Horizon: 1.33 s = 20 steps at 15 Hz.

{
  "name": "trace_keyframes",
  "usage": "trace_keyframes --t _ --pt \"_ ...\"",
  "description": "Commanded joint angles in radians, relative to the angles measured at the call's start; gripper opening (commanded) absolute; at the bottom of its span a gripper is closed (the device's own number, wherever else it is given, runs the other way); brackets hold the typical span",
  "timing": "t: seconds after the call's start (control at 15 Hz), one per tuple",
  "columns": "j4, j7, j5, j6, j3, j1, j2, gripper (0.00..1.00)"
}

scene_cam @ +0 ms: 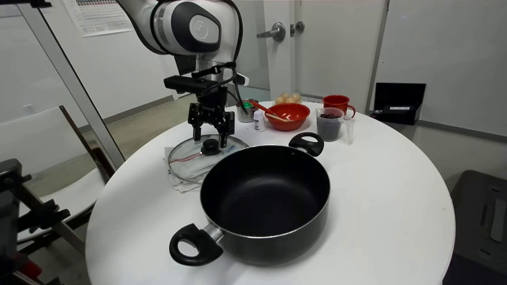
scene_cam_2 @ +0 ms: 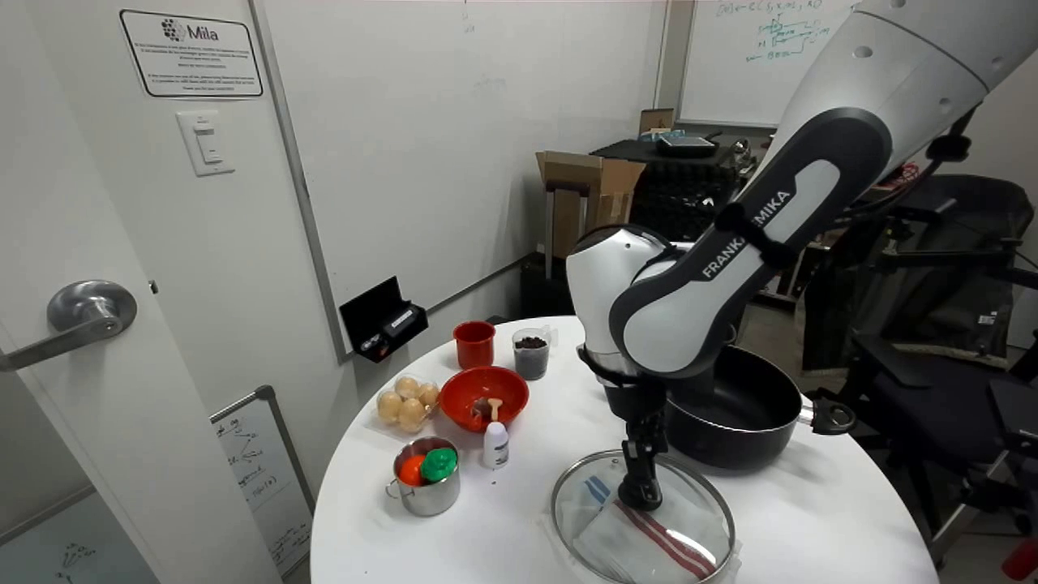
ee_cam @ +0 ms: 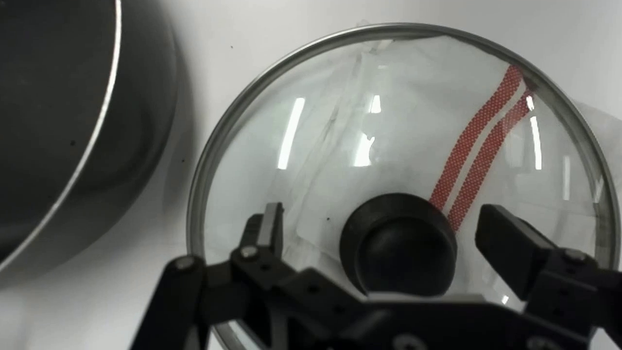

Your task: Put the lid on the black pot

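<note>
The lid (scene_cam: pixel 190 164) is clear glass with a metal rim and a black knob (ee_cam: pixel 403 253). It lies knob up on a folded cloth on the table, beside the black pot (scene_cam: pixel 277 245), and also shows in an exterior view (scene_cam_2: pixel 584 527) and the wrist view (ee_cam: pixel 388 121). The pot stands uncovered with its dark inside visible; its wall shows in an exterior view (scene_cam_2: pixel 730 446) and the wrist view (ee_cam: pixel 146 107). My gripper (scene_cam: pixel 210 138) is open, pointing down over the lid. In the wrist view its fingers (ee_cam: pixel 381 223) are on either side of the knob, apart from it.
The white cloth (scene_cam: pixel 180 184) has red and blue stripes. A red bowl (scene_cam: pixel 289 124), white bottle (scene_cam_2: pixel 496 446), metal pot with toy vegetables (scene_cam_2: pixel 430 495), eggs (scene_cam_2: pixel 405 403), red mug (scene_cam: pixel 334 102) and measuring cup (scene_cam: pixel 328 128) stand along one side of the round table (scene_cam: pixel 388 206).
</note>
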Motion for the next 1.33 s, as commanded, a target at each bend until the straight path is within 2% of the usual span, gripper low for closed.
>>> trace_keyframes --t 0.0,0.73,0.8,0.87,1.0,1.27 --pt "0.092 0.022 -0.041 -0.043 -0.005 0.017 0.066 1.0" --pt "0.164 0.009 -0.04 -0.041 0.005 0.014 0.117 1.0" --pt "0.168 0.007 -0.038 -0.041 0.007 0.013 0.119 0.95" --pt "0.17 0.005 -0.037 -0.043 0.008 0.012 0.12 0.74" --pt "0.176 0.005 -0.037 -0.044 0.009 0.012 0.125 0.69" --pt "0.18 0.003 -0.033 -0.054 0.021 0.011 0.121 0.38"
